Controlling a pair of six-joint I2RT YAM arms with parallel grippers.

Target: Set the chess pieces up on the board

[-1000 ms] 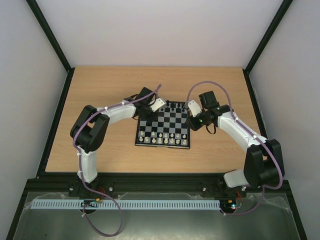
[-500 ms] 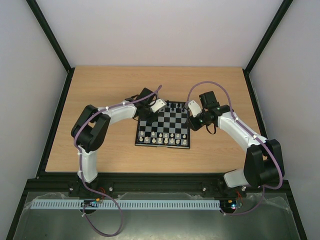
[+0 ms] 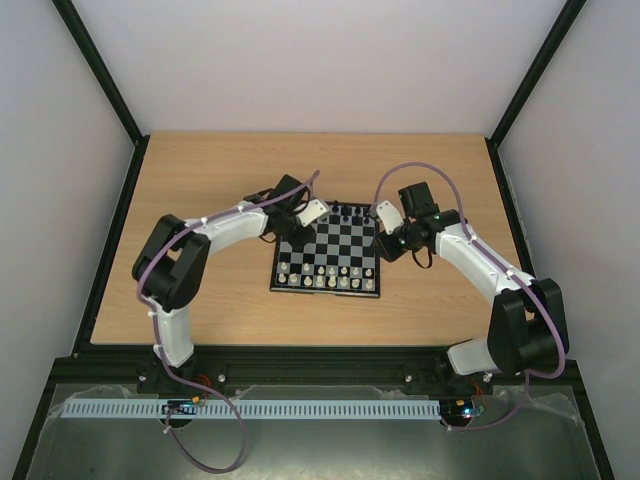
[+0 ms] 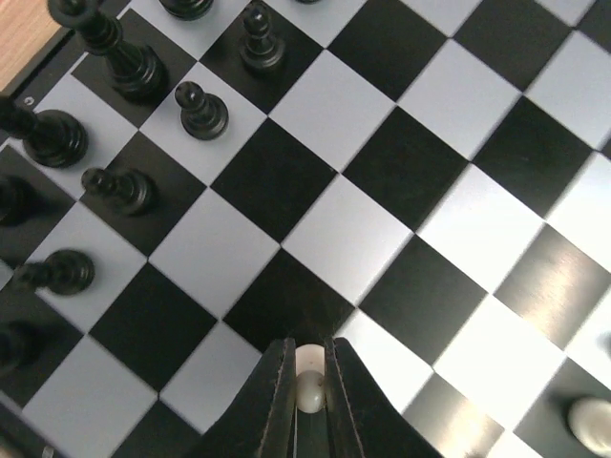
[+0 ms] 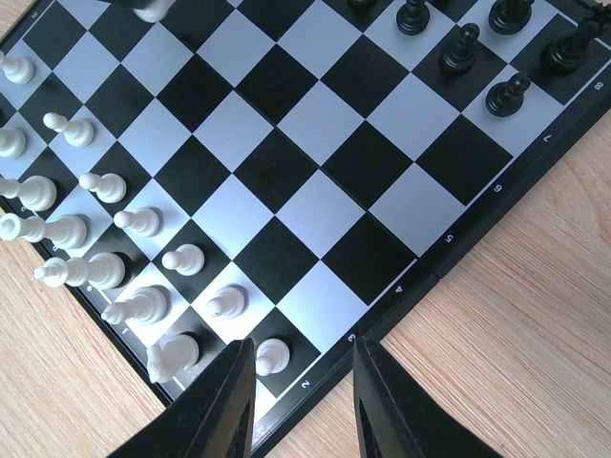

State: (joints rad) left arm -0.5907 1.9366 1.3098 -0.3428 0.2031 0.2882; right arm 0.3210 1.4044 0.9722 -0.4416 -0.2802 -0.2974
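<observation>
My left fingers (image 4: 307, 349) are clamped on a white piece (image 4: 308, 385) over the board's (image 3: 335, 246) left side. My right fingers (image 5: 303, 361) hang apart, empty. Next, I reckon: carry it cleanly to white's near-edge rows.

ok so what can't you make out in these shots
Left wrist: cream piece in the left gripper, which kind; its jaws hide all but a sliver.
Top external: piece types on the board, too small.
Right wrist: pale blur, cut off by top edge.
</observation>
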